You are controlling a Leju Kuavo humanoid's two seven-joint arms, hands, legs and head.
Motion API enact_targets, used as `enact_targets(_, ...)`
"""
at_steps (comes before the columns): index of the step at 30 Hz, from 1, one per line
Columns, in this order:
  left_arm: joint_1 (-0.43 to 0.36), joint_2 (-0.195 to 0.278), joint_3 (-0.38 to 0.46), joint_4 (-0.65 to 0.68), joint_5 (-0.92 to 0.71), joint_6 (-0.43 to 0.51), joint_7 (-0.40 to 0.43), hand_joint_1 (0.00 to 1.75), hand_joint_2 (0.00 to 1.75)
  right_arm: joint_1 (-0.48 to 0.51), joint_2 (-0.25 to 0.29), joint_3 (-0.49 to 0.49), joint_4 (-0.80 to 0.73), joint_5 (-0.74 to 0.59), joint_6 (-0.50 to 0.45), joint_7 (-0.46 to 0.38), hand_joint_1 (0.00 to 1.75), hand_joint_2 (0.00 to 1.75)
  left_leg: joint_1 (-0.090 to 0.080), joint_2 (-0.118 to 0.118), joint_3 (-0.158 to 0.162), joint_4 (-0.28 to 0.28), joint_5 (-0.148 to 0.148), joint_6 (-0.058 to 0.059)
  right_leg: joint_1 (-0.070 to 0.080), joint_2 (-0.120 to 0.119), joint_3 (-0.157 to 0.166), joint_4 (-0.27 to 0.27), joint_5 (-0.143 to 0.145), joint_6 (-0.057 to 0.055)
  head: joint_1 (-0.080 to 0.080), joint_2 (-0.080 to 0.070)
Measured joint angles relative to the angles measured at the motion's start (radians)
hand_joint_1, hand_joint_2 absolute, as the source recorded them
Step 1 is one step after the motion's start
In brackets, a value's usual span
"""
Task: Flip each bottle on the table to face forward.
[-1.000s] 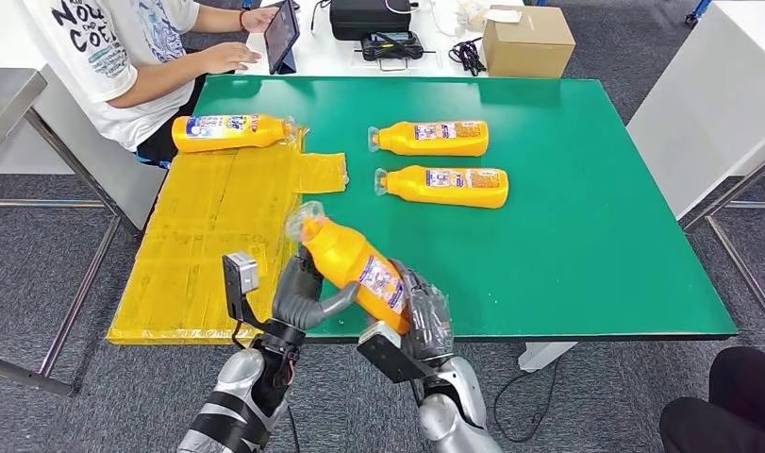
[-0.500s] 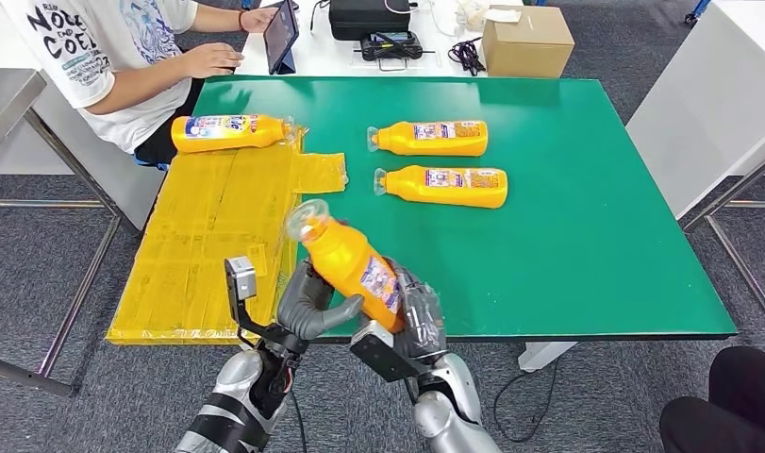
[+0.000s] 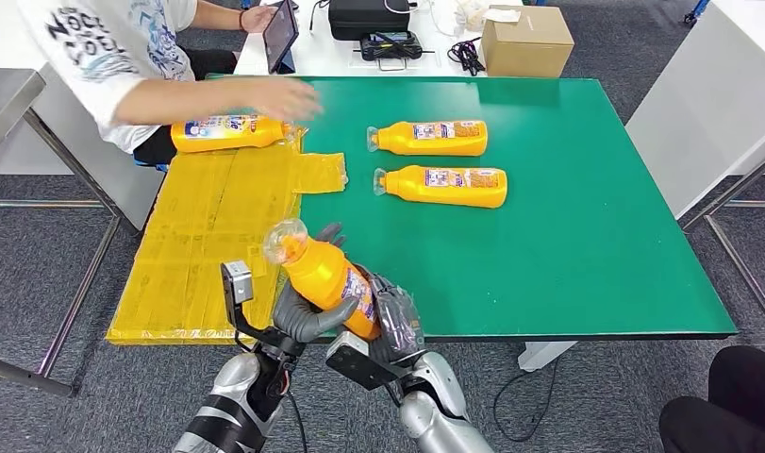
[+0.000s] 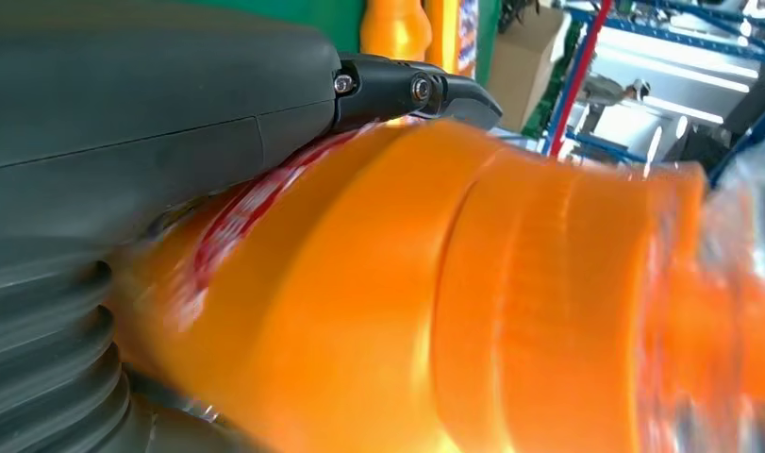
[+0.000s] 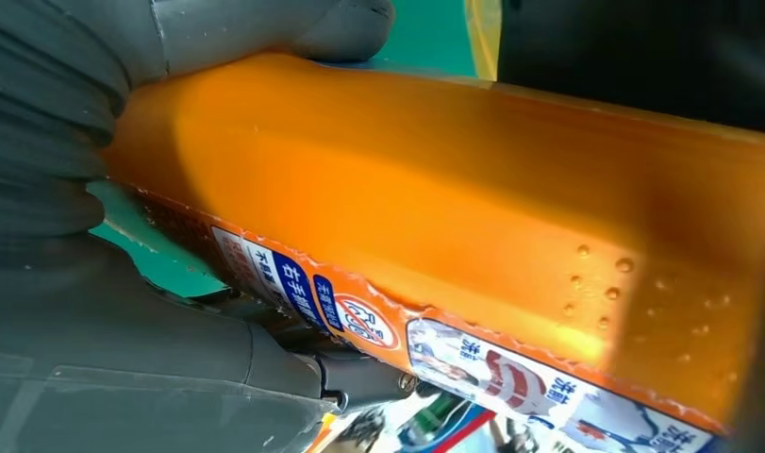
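An orange bottle with a clear cap is lifted above the table's near edge, tilted with its cap up and to the left. My left hand reaches around its middle from the left and my right hand holds its base end. Up close, the bottle lies between the left hand's open fingers, and its label side lies against the right hand. Two more orange bottles lie on the green table, caps to the left. Another bottle lies on the yellow sheet.
A yellow taped sheet covers the table's left part. A person sits at the far left, one hand reaching over the far bottle. A cardboard box, a tablet and a black case stand behind the table.
Both hands have moved the held bottle left and toward me, tilting it more upright. The person's hand has left the tablet and reached out over the bottle on the yellow sheet.
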Motion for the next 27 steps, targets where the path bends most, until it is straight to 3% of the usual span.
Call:
enact_targets(6, 0.003, 0.007, 0.014, 0.010, 0.016, -0.001, -0.004, 0.00, 1.75, -0.027, 0.000, 0.036, 0.043, -0.006, 0.014, 0.002, 1.75, 1.75, 0.000, 0.000, 0.000, 0.000, 0.000, 0.000, 0.000, 0.000, 0.000, 0.000, 0.000, 0.000, 0.000, 0.000)
enact_targets(7, 0.004, 0.008, 0.016, 0.010, 0.016, -0.001, -0.006, 0.35, 1.75, -0.031, 0.000, 0.039, 0.048, -0.007, 0.017, 0.003, 1.75, 1.75, 0.000, 0.000, 0.000, 0.000, 0.000, 0.000, 0.000, 0.000, 0.000, 0.000, 0.000, 0.000, 0.000, 0.000)
enact_targets(10, 0.008, 0.011, 0.018, 0.010, 0.017, -0.002, -0.010, 1.65, 1.75, -0.038, -0.001, 0.047, 0.059, -0.013, 0.023, 0.005, 1.75, 1.75, 0.000, 0.000, 0.000, 0.000, 0.000, 0.000, 0.000, 0.000, 0.000, 0.000, 0.000, 0.000, 0.000, 0.000)
enact_targets(11, 0.010, 0.012, 0.018, 0.010, 0.018, -0.003, -0.012, 1.74, 1.75, -0.039, -0.001, 0.048, 0.061, -0.016, 0.025, 0.006, 1.75, 1.75, 0.000, 0.000, 0.000, 0.000, 0.000, 0.000, 0.000, 0.000, 0.000, 0.000, 0.000, 0.000, 0.000, 0.000)
enact_targets(27, 0.036, 0.013, 0.045, -0.015, 0.072, -0.043, -0.031, 1.75, 1.75, -0.046, -0.001, 0.072, 0.066, -0.022, 0.040, 0.014, 1.75, 1.75, 0.000, 0.000, 0.000, 0.000, 0.000, 0.000, 0.000, 0.001, 0.000, 0.000, 0.000, 0.000, 0.000, 0.000)
